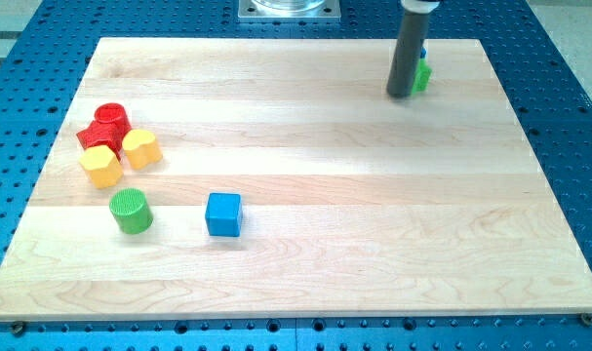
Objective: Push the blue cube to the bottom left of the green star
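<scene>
The blue cube point(223, 214) sits at the lower left of the wooden board point(305, 263). A green block point(423, 76), mostly hidden behind the rod, lies near the board's top right; its shape cannot be made out. My tip point(400, 96) rests on the board touching or just left of that green block, far up and right of the blue cube. A sliver of another blue thing point(424, 54) shows just above the green block.
At the view's left stands a cluster: two red blocks point(110, 119) point(94, 136), a yellow block point(101, 167) and a yellow heart-like block point(140, 148). A green cylinder point(131, 211) stands left of the blue cube.
</scene>
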You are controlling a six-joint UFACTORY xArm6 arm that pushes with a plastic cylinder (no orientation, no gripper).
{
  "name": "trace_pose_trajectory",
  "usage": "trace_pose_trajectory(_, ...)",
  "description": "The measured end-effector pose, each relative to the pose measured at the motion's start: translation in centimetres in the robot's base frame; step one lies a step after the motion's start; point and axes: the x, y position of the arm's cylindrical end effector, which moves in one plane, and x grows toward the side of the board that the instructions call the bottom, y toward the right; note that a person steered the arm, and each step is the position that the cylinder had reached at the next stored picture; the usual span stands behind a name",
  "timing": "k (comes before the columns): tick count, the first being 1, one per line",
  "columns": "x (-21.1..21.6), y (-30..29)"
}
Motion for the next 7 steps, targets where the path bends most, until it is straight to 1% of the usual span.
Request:
trace_pose_trajectory(1, 4.1, -2.2)
trace_pose_trajectory(2, 15.7, -8.6)
trace_pose_trajectory(3, 26.6, -17.2)
trace_pose_trajectory(4, 29.0, -28.8)
trace_pose_trajectory(5, 25.1, -26.9)
trace_pose_trajectory(6, 21.3, -23.7)
trace_pose_trajectory(7, 18.3, -19.7)
